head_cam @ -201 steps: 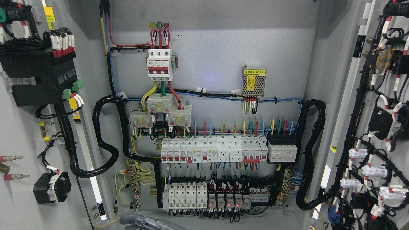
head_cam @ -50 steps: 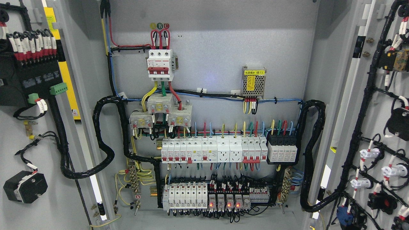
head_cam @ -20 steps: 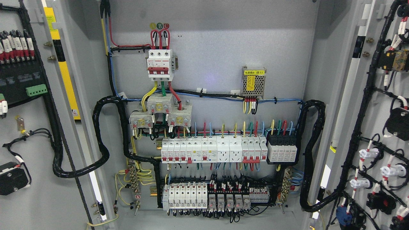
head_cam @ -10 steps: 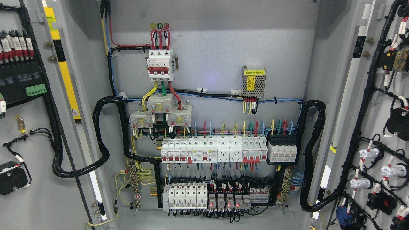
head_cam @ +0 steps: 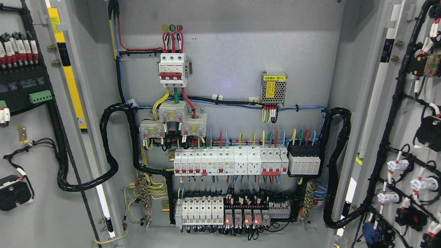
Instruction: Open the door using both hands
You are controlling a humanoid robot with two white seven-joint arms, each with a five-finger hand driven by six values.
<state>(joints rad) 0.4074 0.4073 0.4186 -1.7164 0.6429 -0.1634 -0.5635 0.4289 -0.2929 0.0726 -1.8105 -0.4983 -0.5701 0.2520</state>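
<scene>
Doors of the grey electrical cabinet stand swung wide on both sides, and neither robot hand shows anywhere, so whether the fingers are released, clenched or grasping anything cannot be told. Along the cabinet's left edge the left door (head_cam: 38, 213) shows its inner face: a black module with red-and-white ferruled wires near its top, a green terminal block (head_cam: 40, 96) below that, and a black round switch body (head_cam: 12, 192) low at the picture's left edge. A thick black wrapped cable loom (head_cam: 110, 148) loops from this door across the hinge gap into the cabinet's back panel (head_cam: 241, 44). On that panel, upper left of centre, sits a white three-pole breaker (head_cam: 173, 70) with red handles, fed by red loops from above; three grey terminal blocks cluster just beneath it. Further right, a small perforated metal power supply (head_cam: 273, 88) with a yellow label hangs above a horizontal run of black and blue wiring. Across the panel's middle runs a row of white breakers and sockets (head_cam: 231, 162), ending at the right in a black block (head_cam: 304, 161). A second row lies along the panel's lower edge — white breakers at the left, then relays (head_cam: 243, 217) with three small red lights lit. Another black loom (head_cam: 336, 165) curves down the panel's right edge. At the cabinet's right edge the right door (head_cam: 386, 113) carries black wiring, white lamp holders and black switch bodies on its inner face.
</scene>
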